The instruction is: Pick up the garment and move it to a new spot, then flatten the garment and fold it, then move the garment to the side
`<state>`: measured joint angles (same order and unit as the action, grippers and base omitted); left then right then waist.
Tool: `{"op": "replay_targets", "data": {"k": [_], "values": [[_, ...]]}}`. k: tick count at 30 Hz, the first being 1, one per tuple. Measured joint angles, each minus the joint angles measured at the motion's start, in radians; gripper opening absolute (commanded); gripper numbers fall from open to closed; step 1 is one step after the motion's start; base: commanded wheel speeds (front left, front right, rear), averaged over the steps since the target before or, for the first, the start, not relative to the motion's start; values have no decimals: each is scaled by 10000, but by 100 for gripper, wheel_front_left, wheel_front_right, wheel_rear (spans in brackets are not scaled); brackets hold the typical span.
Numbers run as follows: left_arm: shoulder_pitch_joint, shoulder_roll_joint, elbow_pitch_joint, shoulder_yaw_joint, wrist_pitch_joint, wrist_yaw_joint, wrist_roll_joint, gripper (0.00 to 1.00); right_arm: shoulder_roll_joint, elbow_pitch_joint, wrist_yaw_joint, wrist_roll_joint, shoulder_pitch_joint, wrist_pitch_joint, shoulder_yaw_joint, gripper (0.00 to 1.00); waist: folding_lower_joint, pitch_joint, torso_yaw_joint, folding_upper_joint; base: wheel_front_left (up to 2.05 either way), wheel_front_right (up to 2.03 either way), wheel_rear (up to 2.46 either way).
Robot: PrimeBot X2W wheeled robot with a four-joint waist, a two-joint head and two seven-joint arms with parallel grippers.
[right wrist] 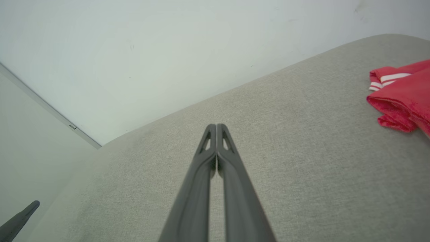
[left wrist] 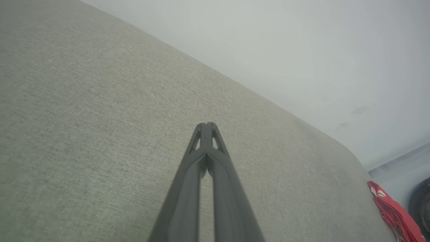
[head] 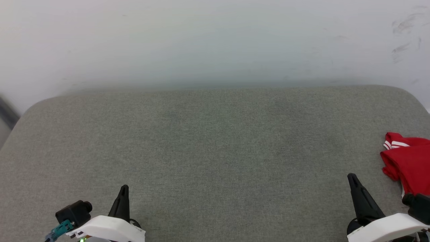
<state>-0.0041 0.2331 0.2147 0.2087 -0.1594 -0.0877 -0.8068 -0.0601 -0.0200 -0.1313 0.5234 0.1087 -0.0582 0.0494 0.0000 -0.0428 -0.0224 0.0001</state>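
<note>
Red garment [head: 408,161], bunched, on grey fabric surface [head: 215,151]; both grippers closed, holding nothing.
In the head view the garment lies at 3 o'clock, at the surface's right edge, with red-white striped trim [head: 393,144] on its far side; any writing is unreadable in these folds. At 7 o'clock is the left gripper [head: 123,188], at 5 o'clock the right gripper [head: 351,176], each with its fingers pressed together. The garment sits at 2 o'clock from the right gripper's tips, near but apart.
</note>
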Motion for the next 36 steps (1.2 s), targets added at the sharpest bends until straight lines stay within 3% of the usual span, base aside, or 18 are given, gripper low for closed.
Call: {"op": "replay_targets", "data": {"k": [36], "values": [[-428, -826, 128, -1465, 1225, 968, -3685, 0, -63, 1206, 2, 5076, -896, -104, 111, 0, 0, 159, 77, -1, 0, 0, 0]]}}
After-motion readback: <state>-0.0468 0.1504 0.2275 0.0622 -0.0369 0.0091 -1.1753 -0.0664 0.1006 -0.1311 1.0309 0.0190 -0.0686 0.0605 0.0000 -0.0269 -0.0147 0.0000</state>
